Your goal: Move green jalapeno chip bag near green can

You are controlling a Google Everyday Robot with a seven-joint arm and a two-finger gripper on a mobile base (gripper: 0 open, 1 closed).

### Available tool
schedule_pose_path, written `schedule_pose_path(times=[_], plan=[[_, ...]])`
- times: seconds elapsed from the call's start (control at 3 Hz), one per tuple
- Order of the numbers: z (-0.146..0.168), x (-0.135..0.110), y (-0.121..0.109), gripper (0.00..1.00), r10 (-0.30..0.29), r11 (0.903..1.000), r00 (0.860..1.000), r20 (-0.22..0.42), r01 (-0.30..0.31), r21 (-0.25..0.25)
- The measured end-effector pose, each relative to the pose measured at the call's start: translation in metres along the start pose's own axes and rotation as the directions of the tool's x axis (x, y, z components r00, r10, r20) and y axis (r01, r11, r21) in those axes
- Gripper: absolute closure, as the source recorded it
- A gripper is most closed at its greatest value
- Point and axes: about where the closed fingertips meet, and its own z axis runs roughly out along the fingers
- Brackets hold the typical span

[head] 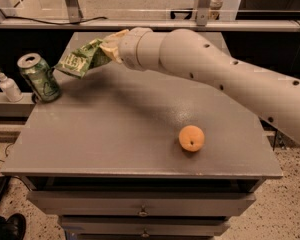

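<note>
One white pump bottle (8, 86) stands at the far left, off the table's edge. Just right of it, one green can (39, 77) stands upright at the middle of the left edge of the grey table (115, 134). One green jalapeno chip bag (82, 59) hangs just beside the can's top, pinched at its right end by the gripper (105, 50), whose fingers are closed on the foil. One orange (191, 138) lies well apart, toward the front right.

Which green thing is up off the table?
The green jalapeno chip bag, held in the gripper beside the green can; the can stands on the table.
</note>
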Motion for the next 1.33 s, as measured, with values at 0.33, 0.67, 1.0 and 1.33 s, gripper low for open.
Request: schedule_pose_path(times=[0.33,0.67,1.0,1.33], plan=[[0.016,0.014,0.012,1.0,0.002,0.9996,1.0,-0.018,-0.003,-0.027],[0.027,0.028,0.018,0.83,0.012,0.9989,0.999,-0.049,-0.014,-0.045],[0.032,0.041,0.018,0.58,0.024,0.9982,0.997,-0.078,-0.028,-0.053],[0.034,0.049,0.018,0.35,0.031,0.9976,0.995,-0.093,-0.036,-0.059]])
